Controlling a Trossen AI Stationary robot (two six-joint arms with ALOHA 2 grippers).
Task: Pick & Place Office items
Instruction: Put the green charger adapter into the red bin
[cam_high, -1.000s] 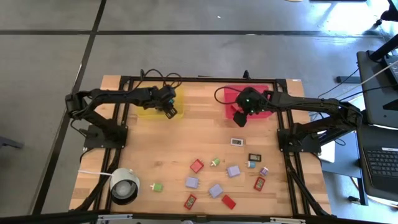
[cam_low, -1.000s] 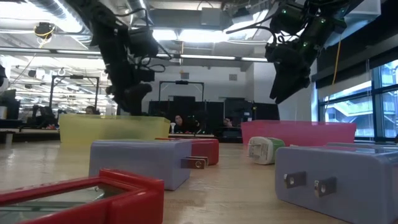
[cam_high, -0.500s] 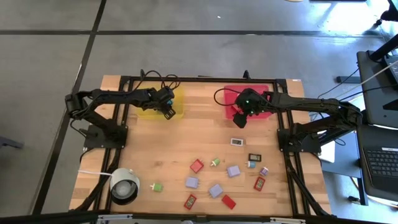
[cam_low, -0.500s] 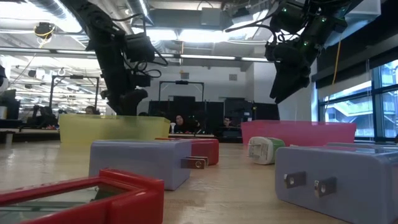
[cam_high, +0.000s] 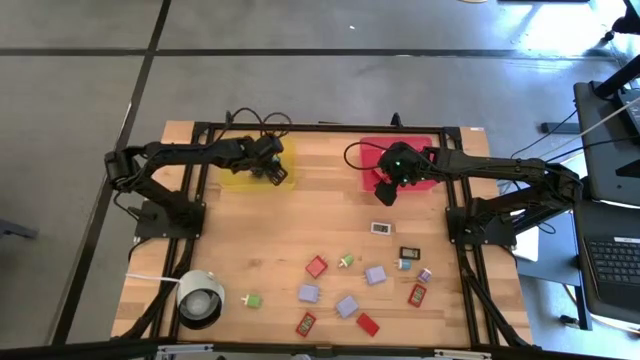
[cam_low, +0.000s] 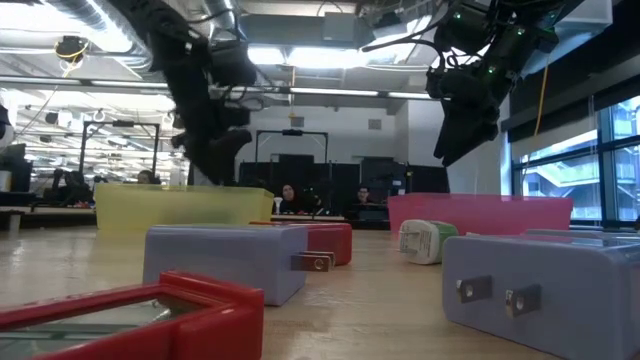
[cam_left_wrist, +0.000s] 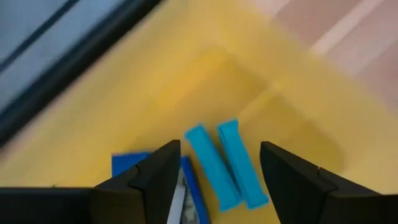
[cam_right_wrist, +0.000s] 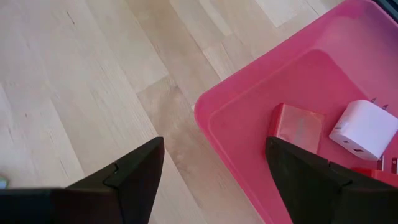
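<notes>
Yellow tray (cam_high: 258, 168) sits on the wooden table (cam_high: 250, 240), at its far edge; taken as landmark. Left tool (cam_high: 268, 168) hangs over this tray with its fingers (cam_left_wrist: 155, 177) apart and nothing between them. Directly beneath it, on the tray floor, lie two light-blue bars (cam_left_wrist: 225, 163) side by side, with a darker blue flat piece (cam_left_wrist: 134, 163) just beside them.

Right of the yellow tray, along the same far edge, is the red tray (cam_high: 415, 160). Right tool (cam_high: 385, 187) hovers at that tray's near-left corner, fingers (cam_right_wrist: 134, 171) spread, empty. Inside the red tray: a red block (cam_right_wrist: 297, 127) touching or nearly touching a white plug block (cam_right_wrist: 364, 129).

Remaining office items (cam_high: 360, 280), red, lilac, green, white, are scattered loose on the table, well apart from the yellow tray, toward the near right. White round cylinder (cam_high: 199, 297) stands near the front-left corner.
</notes>
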